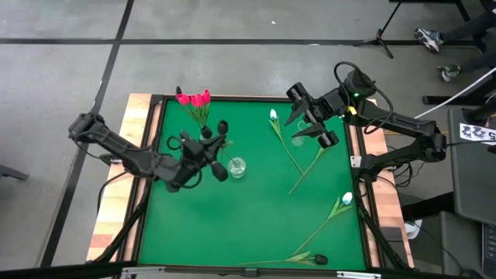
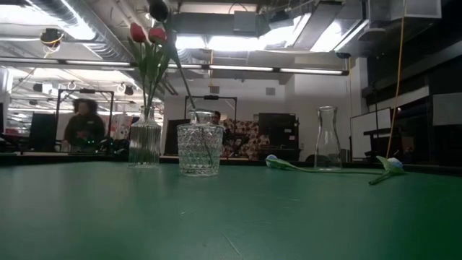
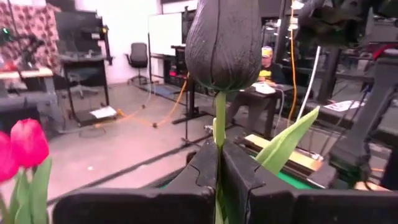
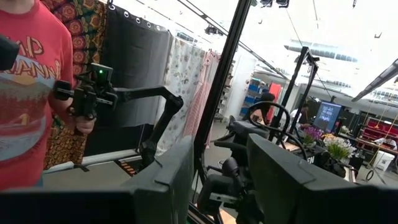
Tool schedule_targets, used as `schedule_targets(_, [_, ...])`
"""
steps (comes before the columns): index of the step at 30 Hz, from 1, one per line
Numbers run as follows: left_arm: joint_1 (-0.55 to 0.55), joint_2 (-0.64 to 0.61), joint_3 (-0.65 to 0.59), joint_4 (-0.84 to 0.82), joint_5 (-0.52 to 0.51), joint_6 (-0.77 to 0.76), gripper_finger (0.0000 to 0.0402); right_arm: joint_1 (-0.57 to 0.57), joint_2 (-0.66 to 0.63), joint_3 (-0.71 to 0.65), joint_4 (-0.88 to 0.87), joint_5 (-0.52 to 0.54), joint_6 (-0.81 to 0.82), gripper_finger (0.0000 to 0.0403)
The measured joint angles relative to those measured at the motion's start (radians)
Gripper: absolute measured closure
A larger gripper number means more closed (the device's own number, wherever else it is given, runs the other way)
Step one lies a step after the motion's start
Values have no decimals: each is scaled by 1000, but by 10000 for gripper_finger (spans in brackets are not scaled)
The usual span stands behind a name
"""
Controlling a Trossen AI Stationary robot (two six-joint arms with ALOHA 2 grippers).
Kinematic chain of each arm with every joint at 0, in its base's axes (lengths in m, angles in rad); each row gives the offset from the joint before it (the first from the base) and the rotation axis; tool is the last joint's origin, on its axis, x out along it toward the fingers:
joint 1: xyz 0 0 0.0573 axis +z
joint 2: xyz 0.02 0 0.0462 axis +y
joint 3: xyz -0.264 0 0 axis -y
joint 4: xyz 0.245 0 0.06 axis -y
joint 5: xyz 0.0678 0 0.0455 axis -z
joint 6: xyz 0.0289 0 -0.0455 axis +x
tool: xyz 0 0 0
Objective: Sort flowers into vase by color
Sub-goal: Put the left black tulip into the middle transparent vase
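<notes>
My left gripper (image 1: 209, 149) (image 3: 219, 155) is raised over the table's left half, between the ribbed vase (image 2: 144, 144) with the pink-red tulips (image 1: 194, 99) and the cut-glass tumbler (image 1: 236, 167). It is shut on a black tulip (image 1: 222, 126) (image 3: 222, 43). This tulip's stem leans out of the tumbler (image 2: 200, 149). White tulips (image 1: 273, 115) (image 1: 346, 198) and one black tulip (image 1: 320, 259) lie flat on the green mat. My right gripper (image 1: 304, 128) (image 4: 221, 180) hangs open above the far right part of the table, touching nothing. My left gripper pinches the black tulip's green stem (image 3: 219, 121) between its two fingers, a short way below the head and beside a leaf (image 3: 286, 140). The head stands upright above the fingers. Below the fingers, the stem runs down into the tumbler.
A clear carafe (image 2: 327, 137) (image 1: 297, 139) stands on the mat's far right, below my right gripper. A wooden frame (image 1: 141, 108) borders the green mat. Beyond the table a person in a red shirt (image 4: 25, 81) holds a device, and others sit in the room.
</notes>
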State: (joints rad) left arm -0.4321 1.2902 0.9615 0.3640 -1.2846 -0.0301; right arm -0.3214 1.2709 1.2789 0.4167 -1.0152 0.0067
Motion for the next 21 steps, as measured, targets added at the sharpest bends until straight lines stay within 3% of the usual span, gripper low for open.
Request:
schedule_targets(4, [25, 29, 0, 173, 47, 154, 400, 0, 0, 0, 0, 0, 13, 252])
schedule_targets(10, [69, 39, -13, 396, 208, 345, 400, 0, 0, 0, 3, -18, 22, 252])
schedule_targets(17, [146, 39, -95, 522, 429, 295, 400, 0, 0, 0, 4, -36, 23, 252])
schedule_targets(21, [161, 28, -156, 545, 433, 281, 401, 0, 0, 0, 4, -49, 27, 252])
